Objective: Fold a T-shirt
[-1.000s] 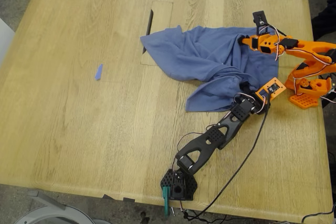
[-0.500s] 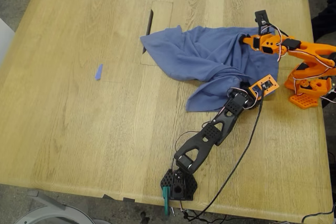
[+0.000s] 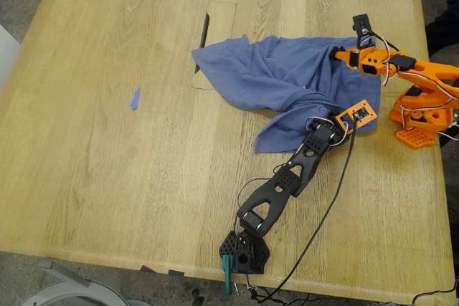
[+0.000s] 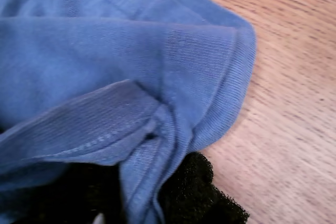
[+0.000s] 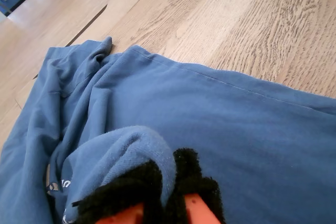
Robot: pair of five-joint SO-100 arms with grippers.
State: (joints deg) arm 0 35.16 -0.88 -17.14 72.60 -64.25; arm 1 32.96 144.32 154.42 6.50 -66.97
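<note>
A pale wooden table (image 3: 107,177) fills the exterior view, its near edge giving onto grey floor (image 3: 93,284). Nearest the camera the black arm's base (image 3: 244,252) sits close to that edge, a black cable (image 3: 326,223) looping past it. That arm reaches up toward the exterior view's right, where my first gripper (image 3: 324,121) is clamped on a ribbed hem of the T-shirt (image 3: 287,84); in the first wrist view the blue fold (image 4: 152,129) runs between the dark padded jaws.

The T-shirt lies crumpled right of the table's middle in the exterior view, one corner over a rectangular inset panel (image 3: 215,23) with a dark slot. Well apart, to the exterior view's left, a tiny blue scrap (image 3: 134,98) lies alone.

Farther back, the orange arm (image 3: 423,87) stands at the exterior view's right edge; my second gripper (image 3: 336,54) pinches a bunched fold (image 5: 131,150) of the shirt's far side.
</note>
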